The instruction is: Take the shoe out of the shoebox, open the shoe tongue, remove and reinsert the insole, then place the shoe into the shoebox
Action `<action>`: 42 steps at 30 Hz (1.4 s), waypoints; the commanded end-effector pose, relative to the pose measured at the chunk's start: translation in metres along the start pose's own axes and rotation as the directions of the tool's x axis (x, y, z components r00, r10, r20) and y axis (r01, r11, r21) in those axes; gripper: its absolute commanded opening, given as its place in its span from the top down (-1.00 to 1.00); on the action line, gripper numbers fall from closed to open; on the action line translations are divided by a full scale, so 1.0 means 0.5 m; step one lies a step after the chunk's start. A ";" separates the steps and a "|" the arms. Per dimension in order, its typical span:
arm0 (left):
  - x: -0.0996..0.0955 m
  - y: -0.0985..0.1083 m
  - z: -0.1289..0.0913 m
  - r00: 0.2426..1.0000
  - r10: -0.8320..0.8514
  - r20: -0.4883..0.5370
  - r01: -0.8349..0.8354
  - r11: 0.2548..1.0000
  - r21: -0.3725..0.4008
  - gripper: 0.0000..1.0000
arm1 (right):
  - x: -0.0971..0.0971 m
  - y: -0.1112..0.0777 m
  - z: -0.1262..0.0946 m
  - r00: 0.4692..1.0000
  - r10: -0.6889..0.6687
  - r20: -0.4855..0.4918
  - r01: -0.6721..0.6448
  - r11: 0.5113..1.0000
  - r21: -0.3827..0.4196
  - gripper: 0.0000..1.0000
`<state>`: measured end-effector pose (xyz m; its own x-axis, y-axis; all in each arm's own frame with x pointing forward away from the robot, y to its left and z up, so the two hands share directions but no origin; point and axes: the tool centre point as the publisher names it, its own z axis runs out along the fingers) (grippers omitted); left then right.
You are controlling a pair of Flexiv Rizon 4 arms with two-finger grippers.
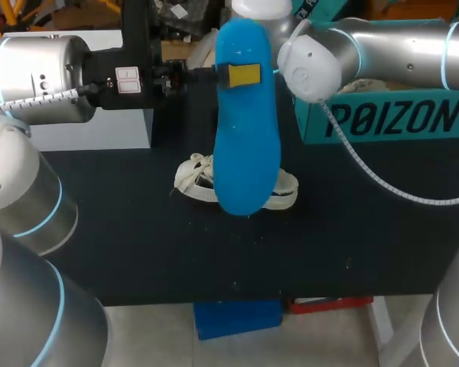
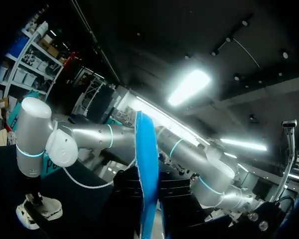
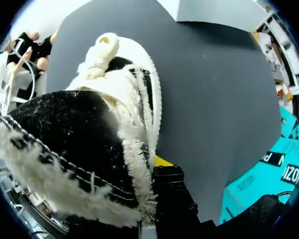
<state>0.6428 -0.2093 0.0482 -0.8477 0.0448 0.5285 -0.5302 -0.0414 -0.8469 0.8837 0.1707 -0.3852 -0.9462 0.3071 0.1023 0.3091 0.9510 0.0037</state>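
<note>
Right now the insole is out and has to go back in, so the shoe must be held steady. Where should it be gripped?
Probably the collar's side wall, from above: the shoe sits sole-down on the table, opening up, and that rim is thin. This leaves the mouth free for the insole hanging in the left gripper.

Looks like a robotics lab or a workshop, not a home. Shown by two heavy silver machines, the left arm (image 1: 38, 76) and the right arm (image 1: 398, 50), with glowing blue rings (image 1: 50, 214) at the joints. Shown also by a loose white cable (image 1: 382, 180) hanging over a plain black table (image 1: 138, 237), with a teal shoebox (image 1: 398, 118) at its far right.
</note>
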 end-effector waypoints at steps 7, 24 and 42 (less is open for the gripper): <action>0.001 0.001 0.001 1.000 -0.001 0.004 0.001 1.000 -0.002 1.00 | 0.033 -0.048 -0.098 0.825 0.561 0.064 -0.562 0.827 -0.003 1.00; 0.001 0.001 0.001 1.000 -0.001 0.004 0.001 1.000 -0.002 1.00 | 0.039 -0.050 -0.059 0.391 0.917 0.077 -0.908 0.398 -0.127 1.00; 0.001 0.001 0.001 1.000 -0.001 0.004 0.001 1.000 -0.002 1.00 | 0.022 -0.044 0.009 0.288 0.939 0.187 -0.939 0.315 -0.138 1.00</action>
<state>0.6428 -0.2093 0.0482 -0.8477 0.0448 0.5285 -0.5302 -0.0414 -0.8469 0.8623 0.1444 -0.3817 0.0007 0.9924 -0.1228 0.9988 0.0052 0.0477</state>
